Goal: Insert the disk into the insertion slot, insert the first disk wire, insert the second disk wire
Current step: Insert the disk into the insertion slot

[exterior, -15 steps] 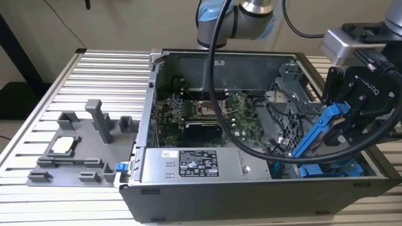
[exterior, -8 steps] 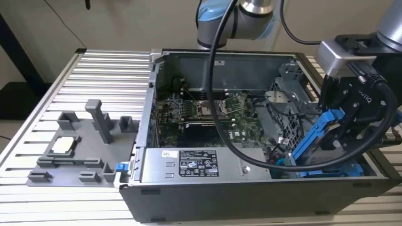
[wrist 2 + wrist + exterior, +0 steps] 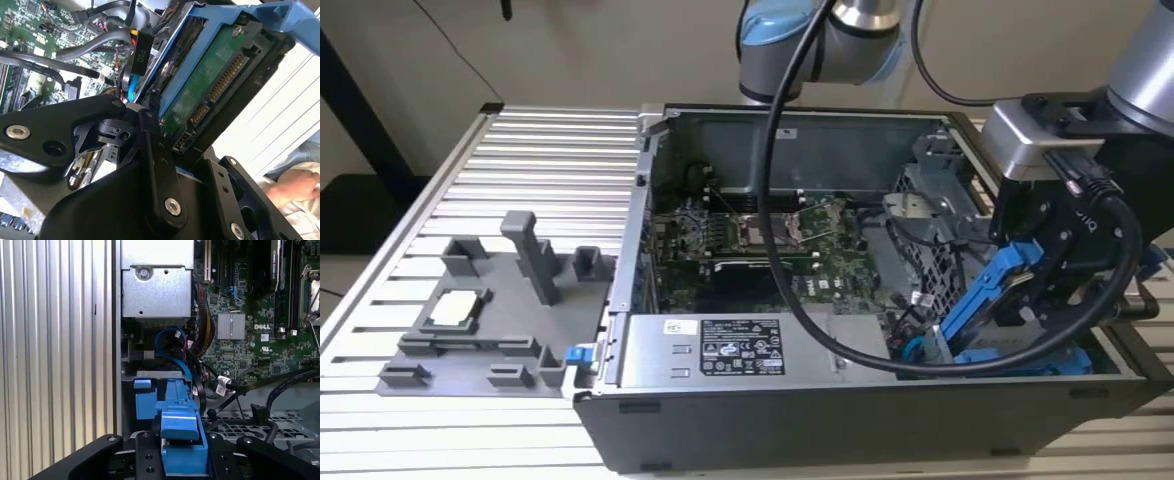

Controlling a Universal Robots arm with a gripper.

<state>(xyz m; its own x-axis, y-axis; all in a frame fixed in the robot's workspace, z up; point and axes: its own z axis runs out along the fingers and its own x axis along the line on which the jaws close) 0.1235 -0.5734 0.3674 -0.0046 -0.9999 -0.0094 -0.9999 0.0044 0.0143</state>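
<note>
One disk (image 3: 210,85), tilted, sits clamped in the claw (image 3: 182,452) over the slot (image 3: 142,400); squaring its edges with the slot should prevent jamming.

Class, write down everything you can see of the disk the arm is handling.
The disk is a flat drive clipped in a bright blue plastic carrier; the second wrist view shows its green circuit-board underside with gold connector contacts. It stands steeply tilted, lower end inside the open computer case by the insertion slot, gripped by the gripper.
</note>
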